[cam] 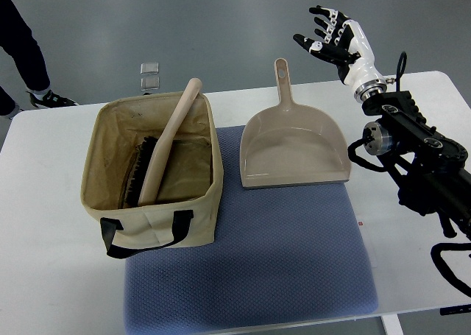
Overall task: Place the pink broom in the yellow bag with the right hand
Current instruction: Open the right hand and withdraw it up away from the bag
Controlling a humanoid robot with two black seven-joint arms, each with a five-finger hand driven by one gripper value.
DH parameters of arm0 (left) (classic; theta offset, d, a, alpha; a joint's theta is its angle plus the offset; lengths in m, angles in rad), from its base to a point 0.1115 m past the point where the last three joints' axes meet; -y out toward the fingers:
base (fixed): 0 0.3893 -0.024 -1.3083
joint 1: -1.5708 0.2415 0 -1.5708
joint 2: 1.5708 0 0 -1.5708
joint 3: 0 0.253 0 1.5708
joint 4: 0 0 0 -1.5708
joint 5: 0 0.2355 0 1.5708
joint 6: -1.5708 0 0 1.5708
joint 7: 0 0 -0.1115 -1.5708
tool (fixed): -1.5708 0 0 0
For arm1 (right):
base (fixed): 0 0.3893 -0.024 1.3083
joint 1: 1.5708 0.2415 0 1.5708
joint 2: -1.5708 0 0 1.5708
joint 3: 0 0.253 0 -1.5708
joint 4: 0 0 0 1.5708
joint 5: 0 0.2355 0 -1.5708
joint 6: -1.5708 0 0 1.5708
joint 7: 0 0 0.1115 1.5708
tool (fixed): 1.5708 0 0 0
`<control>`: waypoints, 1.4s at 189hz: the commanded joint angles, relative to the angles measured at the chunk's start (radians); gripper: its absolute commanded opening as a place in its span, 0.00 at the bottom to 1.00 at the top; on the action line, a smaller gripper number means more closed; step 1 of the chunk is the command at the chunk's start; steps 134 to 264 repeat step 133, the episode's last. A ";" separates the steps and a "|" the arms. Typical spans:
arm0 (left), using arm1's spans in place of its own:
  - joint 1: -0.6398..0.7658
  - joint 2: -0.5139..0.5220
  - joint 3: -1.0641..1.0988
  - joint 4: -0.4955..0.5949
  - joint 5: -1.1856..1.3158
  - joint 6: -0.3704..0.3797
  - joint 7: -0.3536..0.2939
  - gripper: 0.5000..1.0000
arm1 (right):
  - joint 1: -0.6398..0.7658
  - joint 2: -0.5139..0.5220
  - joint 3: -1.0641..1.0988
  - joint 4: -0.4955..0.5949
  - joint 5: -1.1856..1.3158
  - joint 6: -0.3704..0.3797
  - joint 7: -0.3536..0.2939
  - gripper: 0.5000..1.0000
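I see a white worktop [51, 276] with blue mat [257, 276] on grey floor. The broom [165, 147] stands in the bag [158, 221], handle pointing far-right. Right robot hand [331, 37] fingers spread, empty.

person [22, 48] cut off — legs only, broom [163, 152] bristles part-hidden

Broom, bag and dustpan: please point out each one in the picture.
broom [171, 138], top view, middle of its handle
bag [162, 219], top view, front wall
dustpan [294, 147], top view, bare floor of the pan
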 commanded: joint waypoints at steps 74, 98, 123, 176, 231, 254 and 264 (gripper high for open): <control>0.000 0.000 0.000 -0.001 0.000 0.000 0.000 1.00 | -0.070 0.004 0.005 -0.001 0.226 0.066 0.056 0.86; 0.000 0.000 0.000 -0.001 0.000 0.000 0.000 1.00 | -0.073 0.004 0.005 -0.001 0.226 0.063 0.056 0.86; 0.000 0.000 0.000 0.001 0.000 0.000 0.000 1.00 | -0.073 0.002 0.005 -0.001 0.226 0.049 0.058 0.86; 0.000 0.000 0.000 0.001 0.000 0.000 0.000 1.00 | -0.074 0.002 0.005 -0.001 0.226 0.043 0.058 0.86; 0.000 0.000 0.000 0.001 0.000 0.000 0.000 1.00 | -0.074 0.002 0.005 -0.001 0.226 0.043 0.058 0.86; 0.000 0.000 0.000 0.001 0.000 0.000 0.000 1.00 | -0.074 0.002 0.005 -0.001 0.226 0.043 0.058 0.86; 0.000 0.000 0.000 0.001 0.000 0.000 0.000 1.00 | -0.074 0.002 0.005 -0.001 0.226 0.043 0.058 0.86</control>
